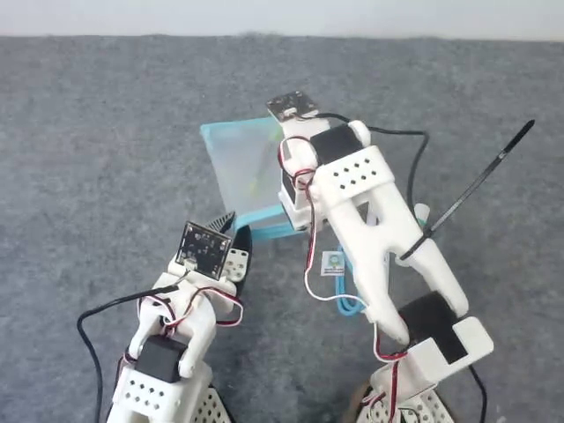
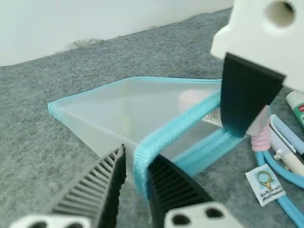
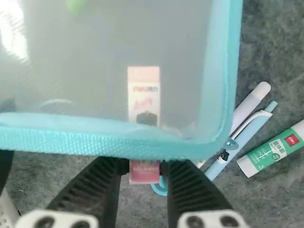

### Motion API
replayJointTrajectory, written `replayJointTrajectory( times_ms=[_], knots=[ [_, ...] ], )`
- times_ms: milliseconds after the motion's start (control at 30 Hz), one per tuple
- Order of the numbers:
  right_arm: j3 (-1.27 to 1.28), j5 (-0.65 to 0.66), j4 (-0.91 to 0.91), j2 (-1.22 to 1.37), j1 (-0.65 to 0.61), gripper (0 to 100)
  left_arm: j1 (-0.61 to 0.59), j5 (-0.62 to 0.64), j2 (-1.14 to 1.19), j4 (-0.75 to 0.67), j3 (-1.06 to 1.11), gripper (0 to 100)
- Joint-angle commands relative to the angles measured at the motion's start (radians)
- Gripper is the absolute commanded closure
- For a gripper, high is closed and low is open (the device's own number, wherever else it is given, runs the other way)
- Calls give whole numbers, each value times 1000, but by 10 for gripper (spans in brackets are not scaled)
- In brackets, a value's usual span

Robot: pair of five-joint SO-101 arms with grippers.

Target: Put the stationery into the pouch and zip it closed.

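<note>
A translucent pouch with a teal zip edge lies at mid-table, its open side toward the arms. My left gripper is shut on the teal edge of the pouch, holding that edge raised. My right gripper is opening around a pink eraser, whose far end shows through the pouch wall just past the opening. The left wrist view has the right arm's black finger and the eraser at the pouch mouth. Something green lies inside the pouch.
Beside the pouch on the grey carpet lie two pens, a green glue stick and a blue lanyard with a white tag. The right arm hangs over the pouch's near corner. A black zip tie juts from it.
</note>
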Motion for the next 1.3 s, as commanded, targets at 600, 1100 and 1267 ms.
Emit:
replayJointTrajectory(
  times_ms=[600,1100,1267],
  knots=[
    [-66,58,-5,-168,-12,712,8,-11,8,2,-5,988],
    [157,117,-53,-562,94,712,6,-11,8,3,-5,988],
    [436,109,-122,-576,252,712,-123,0,2,-55,-5,988]
  ],
)
